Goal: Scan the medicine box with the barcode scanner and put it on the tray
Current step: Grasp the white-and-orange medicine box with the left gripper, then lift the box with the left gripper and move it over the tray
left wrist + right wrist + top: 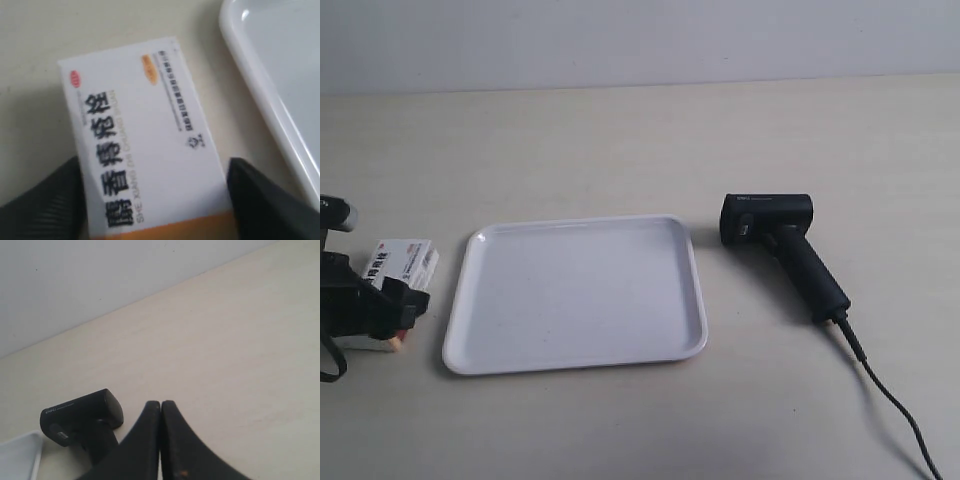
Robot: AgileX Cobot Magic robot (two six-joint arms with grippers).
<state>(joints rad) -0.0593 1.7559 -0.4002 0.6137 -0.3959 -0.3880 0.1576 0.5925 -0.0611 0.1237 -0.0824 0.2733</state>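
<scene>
The medicine box [402, 262] lies on the table just beside the white tray [580, 290], at the exterior view's left. In the left wrist view the medicine box [145, 140] shows its white face with black lettering and an orange band. My left gripper [155, 162] straddles it, one black finger against each long side. The same gripper [380, 305] covers the box's near end in the exterior view. On the tray's other side the barcode scanner [775, 235] lies flat on the table. My right gripper [160, 404] is shut and empty.
The scanner's black cable [880, 390] trails off toward the exterior view's lower right corner. The tray's rim [270, 90] runs close along the box. A pale wall [640, 40] closes the far side of the table. The right arm does not appear in the exterior view.
</scene>
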